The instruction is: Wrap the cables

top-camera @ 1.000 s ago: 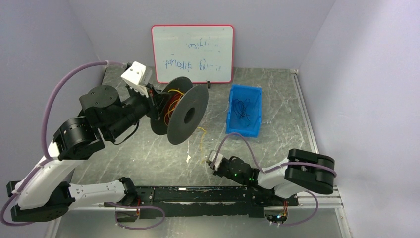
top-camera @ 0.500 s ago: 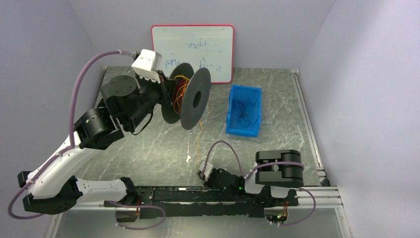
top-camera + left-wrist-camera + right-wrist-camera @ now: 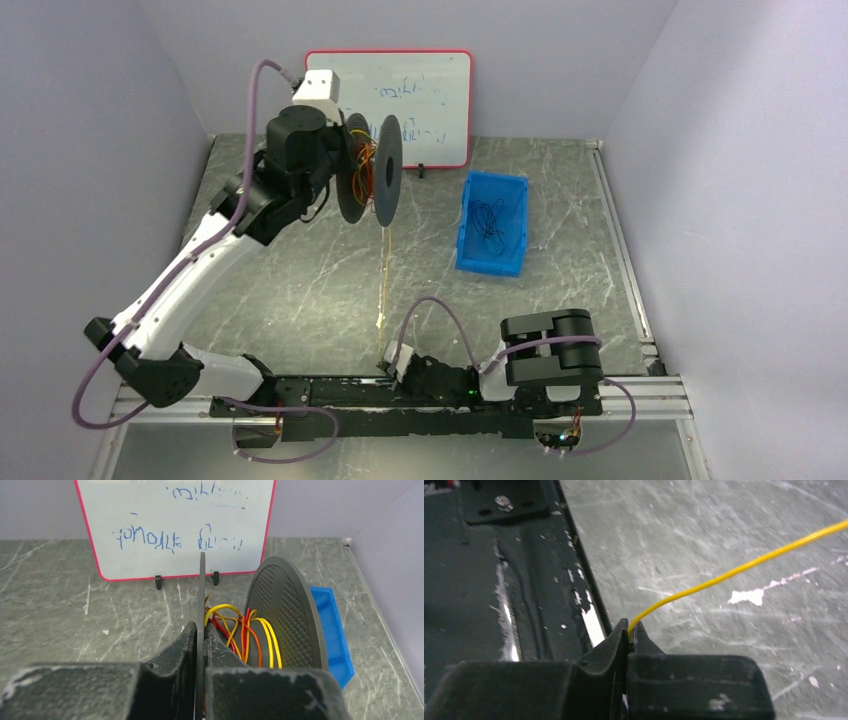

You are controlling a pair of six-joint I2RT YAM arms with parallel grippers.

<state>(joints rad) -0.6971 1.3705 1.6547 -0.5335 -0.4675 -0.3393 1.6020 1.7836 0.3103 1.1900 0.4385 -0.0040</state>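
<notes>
1. Top external view alone shows the whole left arm reaching to the back left, with the left gripper [image 3: 343, 172] holding a black spool [image 3: 388, 172] up on edge before the whiteboard [image 3: 420, 100]. The left wrist view adds what that hides: the fingers are pinched shut on one thin flange, and the cables [image 3: 240, 630], yellow, orange and red loops, lie between the two flanges.
2. One yellow strand [image 3: 384, 275] runs from the spool down to the right gripper [image 3: 392, 362], low at the near edge. The right wrist view shows those fingers clamped on the strand, beside the black base plate [image 3: 484, 580].
3. A blue bin [image 3: 492, 222], right of the spool, holds thin dark wires.
4. The table [image 3: 300, 280] is grey, marbled and scuffed; the walls are pale lilac.
5. Blue handwriting on the whiteboard cannot be read.
</notes>
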